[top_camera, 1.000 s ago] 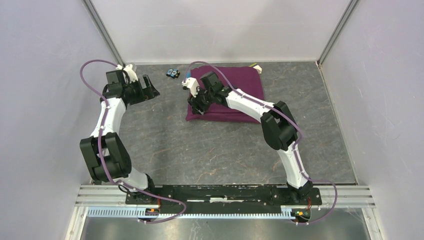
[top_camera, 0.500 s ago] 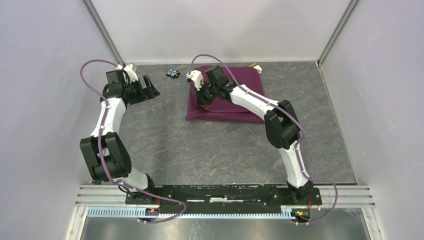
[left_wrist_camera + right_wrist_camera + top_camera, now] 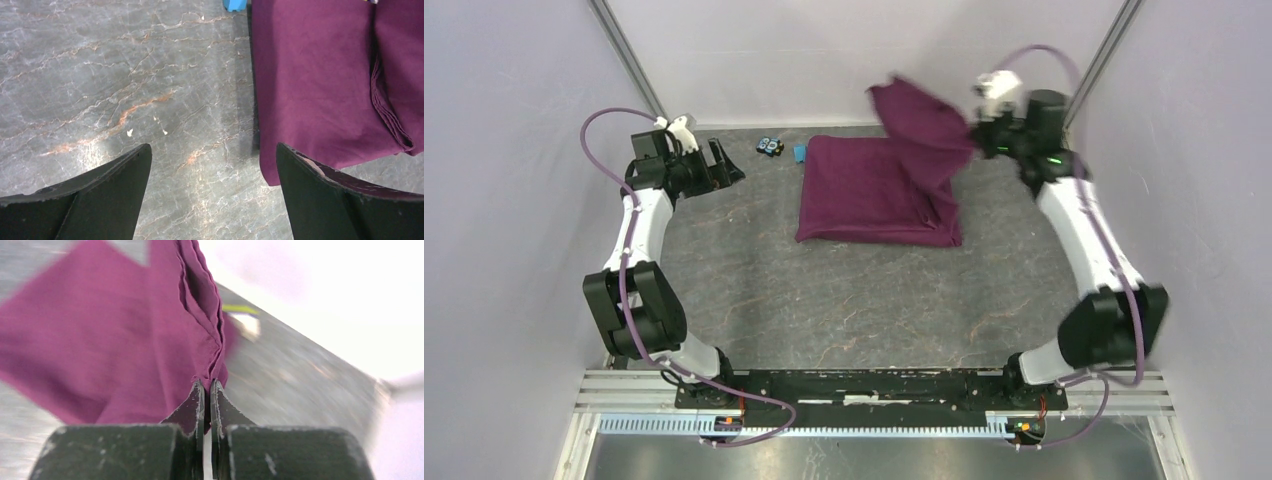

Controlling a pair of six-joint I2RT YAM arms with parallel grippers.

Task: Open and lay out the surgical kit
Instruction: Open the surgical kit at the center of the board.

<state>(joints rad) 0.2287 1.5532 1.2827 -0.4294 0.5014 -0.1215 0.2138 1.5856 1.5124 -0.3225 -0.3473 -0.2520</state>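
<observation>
My right gripper [image 3: 977, 140] is up high at the far right of the table [image 3: 824, 300], its jaws pinched tight on a gathered fold of the purple cloth [image 3: 874, 190]. In the wrist view my two fingertips [image 3: 198, 390] meet with only a hairline gap, and the bunched fabric [image 3: 200, 315] rises straight out from between them. The lifted flap [image 3: 924, 125] hangs in the air, stretched from my grip back toward the left, to the rest of the cloth, which lies flat on the table as a folded bundle at the far middle, its layered edge showing on the right side. My left gripper [image 3: 724, 165] hovers over bare table at the far left, jaws spread wide with nothing between them [image 3: 214, 152], pointing toward the cloth's left edge [image 3: 310, 75] but well clear of it. A small blue block [image 3: 800, 153] sits just beside the bundle's far left corner. My right wrist view is blurred, so I can only say that something yellow-green and white [image 3: 242, 315] seems to lie on the table beyond the cloth.
</observation>
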